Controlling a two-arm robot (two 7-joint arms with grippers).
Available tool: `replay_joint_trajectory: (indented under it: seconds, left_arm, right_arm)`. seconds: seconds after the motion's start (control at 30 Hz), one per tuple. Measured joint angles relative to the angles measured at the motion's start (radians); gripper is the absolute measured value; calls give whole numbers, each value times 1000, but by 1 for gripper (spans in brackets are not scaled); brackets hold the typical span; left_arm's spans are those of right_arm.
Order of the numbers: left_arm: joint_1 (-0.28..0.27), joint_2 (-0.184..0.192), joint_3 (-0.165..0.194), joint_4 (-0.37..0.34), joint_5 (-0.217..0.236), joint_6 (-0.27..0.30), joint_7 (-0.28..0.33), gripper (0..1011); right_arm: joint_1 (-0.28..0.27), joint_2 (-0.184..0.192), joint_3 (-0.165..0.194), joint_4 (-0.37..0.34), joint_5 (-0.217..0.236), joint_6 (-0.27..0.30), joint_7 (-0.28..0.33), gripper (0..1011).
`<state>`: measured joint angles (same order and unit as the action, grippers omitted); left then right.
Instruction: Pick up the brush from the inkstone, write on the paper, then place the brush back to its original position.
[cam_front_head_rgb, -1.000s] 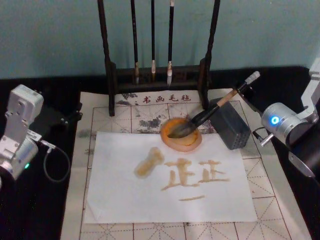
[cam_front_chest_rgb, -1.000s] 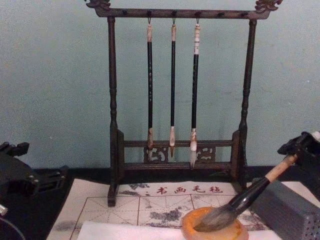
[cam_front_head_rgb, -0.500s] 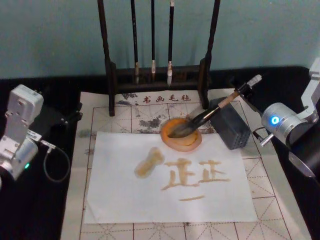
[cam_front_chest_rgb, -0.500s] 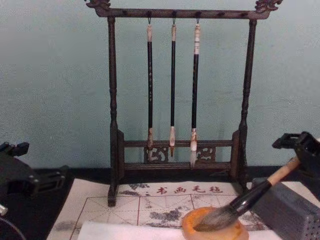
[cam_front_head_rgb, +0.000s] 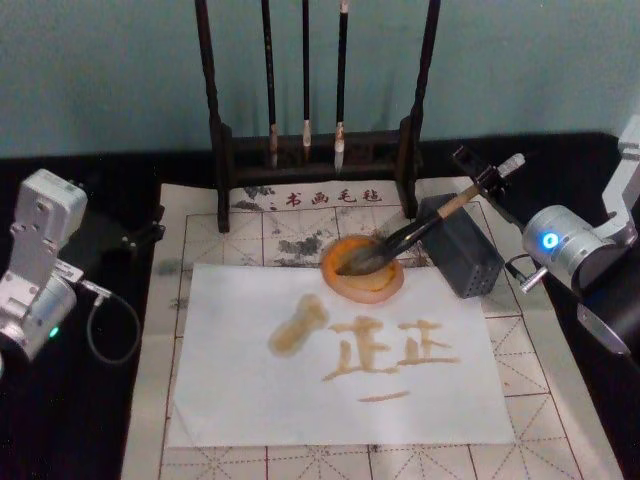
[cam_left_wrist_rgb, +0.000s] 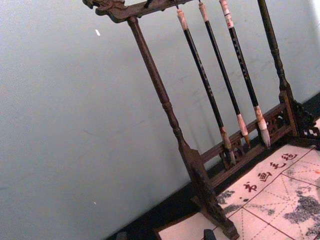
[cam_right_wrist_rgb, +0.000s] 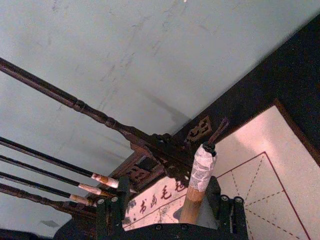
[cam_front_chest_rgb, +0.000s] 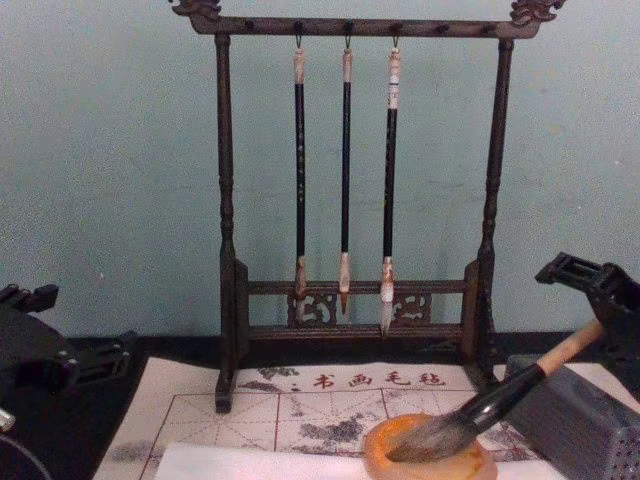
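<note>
The brush (cam_front_head_rgb: 415, 233) lies with its tuft in the inkstone (cam_front_head_rgb: 362, 268) and its handle slanting up and back to the right gripper (cam_front_head_rgb: 487, 172) — jaws spread apart around the whitish end, not clamped. The left gripper (cam_front_head_rgb: 140, 232) sits parked far off, so letting go is the right arm's job — the written paper (cam_front_head_rgb: 240, 395) lies in front.

My right gripper (cam_front_head_rgb: 487, 172) now spread wide around the brush (cam_front_head_rgb: 400, 240) handle, handle dropped lower onto the grey box (cam_front_head_rgb: 459, 246), bristles settled in the inkstone (cam_front_head_rgb: 363, 268)
</note>
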<state>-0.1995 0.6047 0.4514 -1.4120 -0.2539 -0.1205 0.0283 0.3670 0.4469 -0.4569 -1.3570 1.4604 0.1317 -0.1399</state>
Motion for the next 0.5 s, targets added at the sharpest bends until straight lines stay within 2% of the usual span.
replay_joint_trajectory:
  seconds: [0.07, 0.5]
  left_arm:
    - [0, 0, 0, 0, 0, 0, 0, 1001]
    - [0, 0, 0, 0, 0, 0, 0, 1001]
  right_arm:
    - [0, 0, 0, 0, 0, 0, 0, 1003]
    - [-5, 5, 0, -4, 0, -2, 7, 1002]
